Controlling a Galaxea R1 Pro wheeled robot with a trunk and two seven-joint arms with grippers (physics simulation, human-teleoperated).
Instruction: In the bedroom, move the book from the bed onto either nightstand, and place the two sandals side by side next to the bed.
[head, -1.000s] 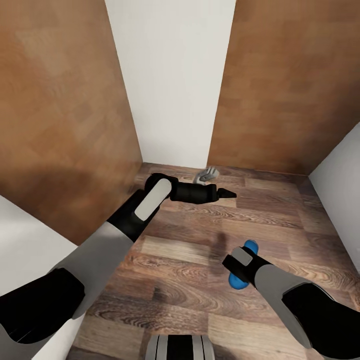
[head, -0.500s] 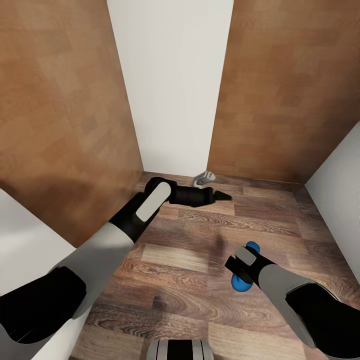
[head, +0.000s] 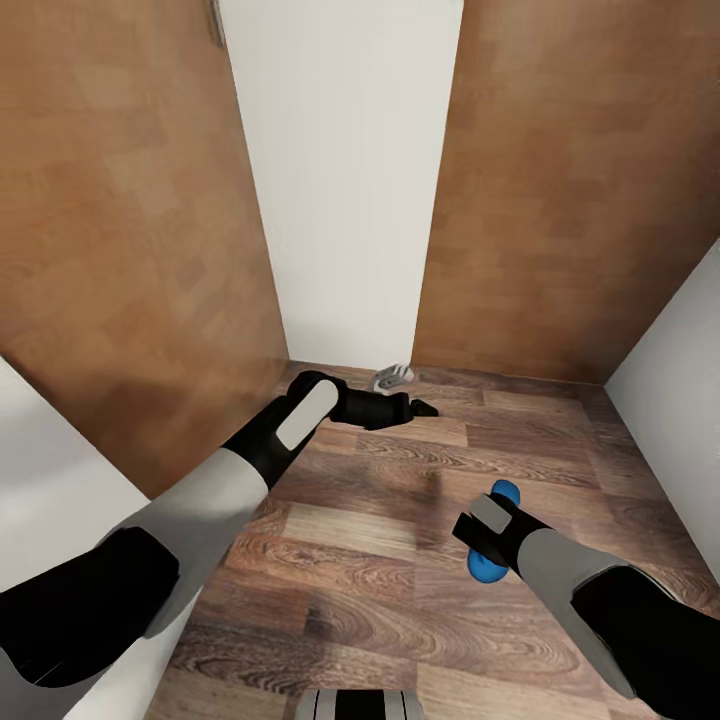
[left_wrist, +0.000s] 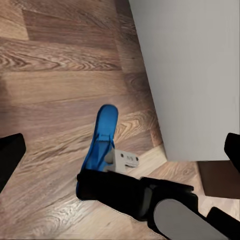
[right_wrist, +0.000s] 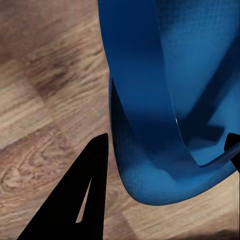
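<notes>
Over the wood floor (head: 350, 560) at near right, the right hand (right_wrist: 165, 165) has its two fingers closed across one blue sandal (head: 486, 566), likely light, floppy and best pinched at sole or strap; the left hand (left_wrist: 120, 145) spreads wide, empty.

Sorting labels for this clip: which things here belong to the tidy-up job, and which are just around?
Part of the job:
- blue sandal, between the right gripper's fingers
- left gripper, carrying nothing

Just around:
- wood-plank floor
- small grey object at the foot of the white wall
- brown panels on both sides
</notes>
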